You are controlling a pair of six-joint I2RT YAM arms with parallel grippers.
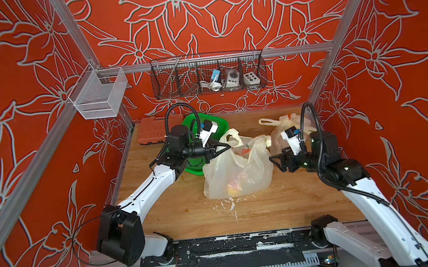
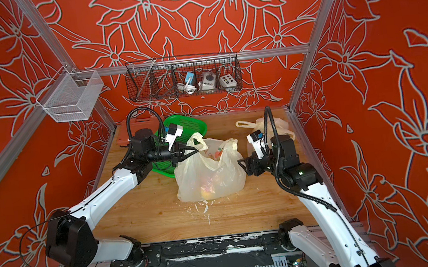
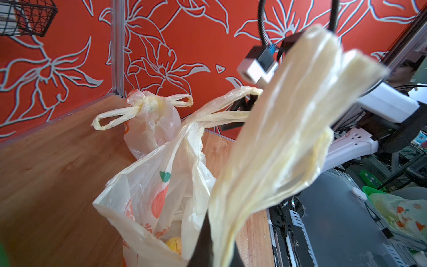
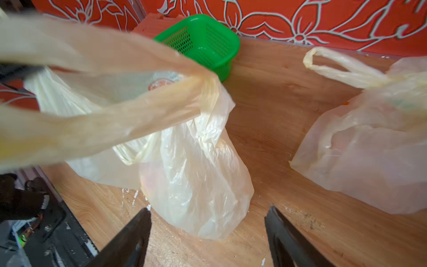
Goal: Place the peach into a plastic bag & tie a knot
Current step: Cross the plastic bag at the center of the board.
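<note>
Wood tabletop [image 1: 189, 218], red floral walls [image 1: 195, 19]. Plastic bag [image 1: 238, 172] mid-frame, peach [image 1: 233, 187] at its bottom, visible through the film. Left gripper [image 1: 226, 147] clenched on one handle [image 1: 231, 137], propping the mouth up. Right gripper [image 1: 277, 163] released, empty, just right of the bag near the other handle [image 1: 263, 141]; likely lining up for the knot.

bag [image 1: 238, 172]: thin plastic, see-through, shiny, crinkly
table [image 1: 189, 218]: wood, smooth, a bit scratched
green basket [image 4: 203, 39]: hard plastic, smooth, tiny holes
wire basket [image 1: 170, 86]: dark metal wire
left arm [image 1: 153, 184]: white plastic, glossy
</note>
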